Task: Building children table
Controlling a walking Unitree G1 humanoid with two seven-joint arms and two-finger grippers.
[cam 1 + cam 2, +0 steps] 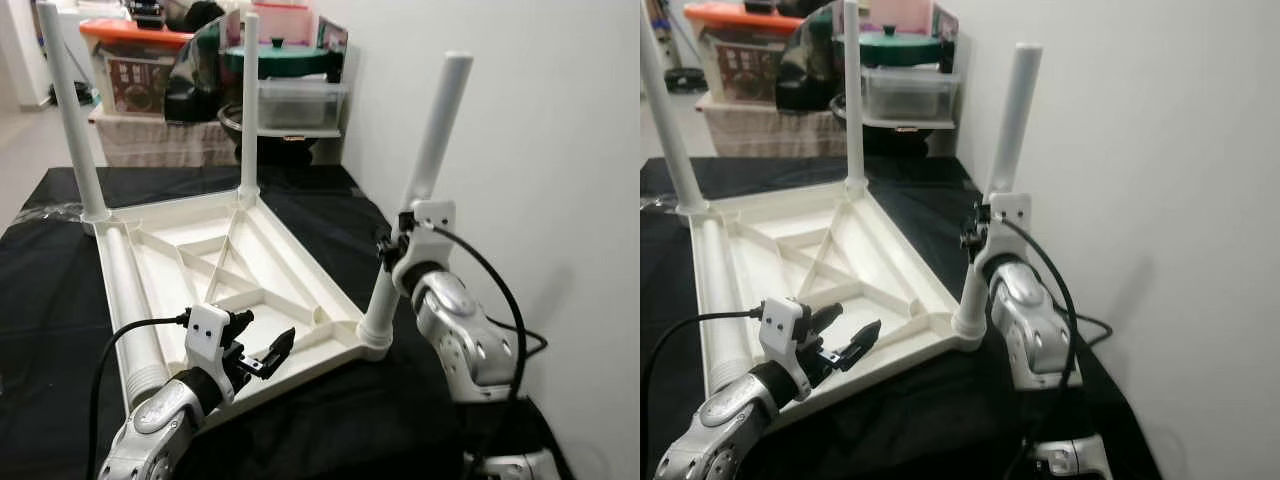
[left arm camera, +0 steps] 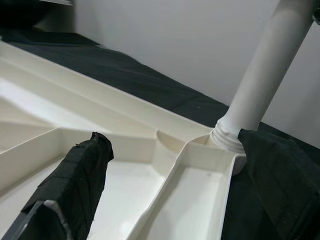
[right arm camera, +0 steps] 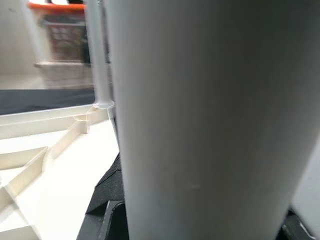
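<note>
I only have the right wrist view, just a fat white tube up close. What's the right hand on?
Observer: The right hand grips the near right leg, which stands upright in a corner of the upturned table top.
Operator: How many legs are up?
Observer: Three; a fourth leg lies along the top's left edge.
Operator: And the left hand?
Observer: The left hand hovers open over the near edge, holding nothing.

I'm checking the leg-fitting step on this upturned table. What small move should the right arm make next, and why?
Probably keep turning the near-right leg into its corner socket. The right gripper is closed around that leg, whose threaded base sits at the tabletop corner, so seating seems unfinished. The left gripper hovers open over the frame's near edge; the fourth leg lies flat along the frame.
</note>
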